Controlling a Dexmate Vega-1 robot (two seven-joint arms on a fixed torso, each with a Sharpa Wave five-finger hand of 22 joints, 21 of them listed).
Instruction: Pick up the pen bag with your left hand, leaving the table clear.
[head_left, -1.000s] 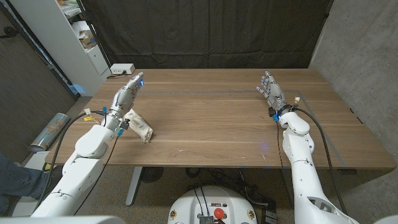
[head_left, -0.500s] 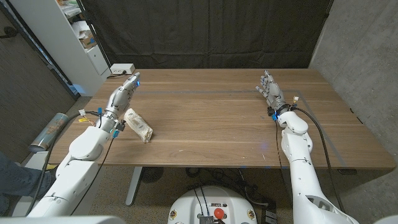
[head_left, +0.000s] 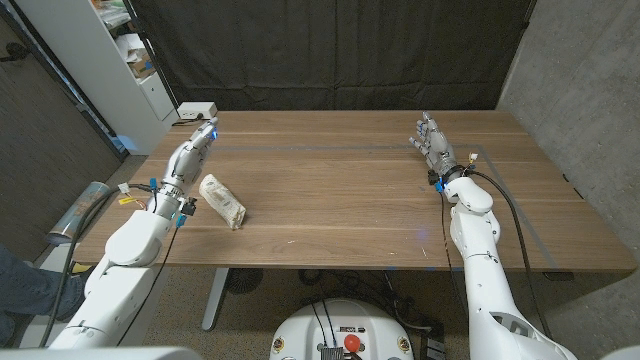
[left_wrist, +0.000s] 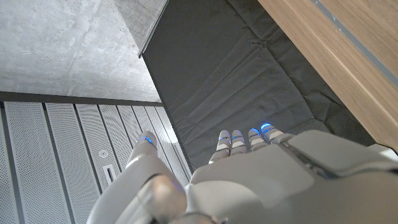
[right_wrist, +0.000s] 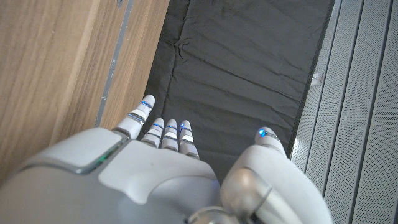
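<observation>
Currently: pen bag (head_left: 223, 200) lying on table (head_left: 340, 190) near left edge, untouched. Left hand (head_left: 193, 148) just beyond it, fingers extended, holding nothing. Right hand (head_left: 434, 146) far across, likewise spread, empty.

Beyond my left hand, a small white box (head_left: 196, 109) with a cable sat at the far corner of the wooden table (head_left: 350, 190). A black curtain (head_left: 330, 50) hung behind the table's far edge. Further out past my left side stood a white shelf unit (head_left: 120, 50) holding what looked like papers, and a shiny roll (head_left: 82, 208) lay on the floor.
</observation>
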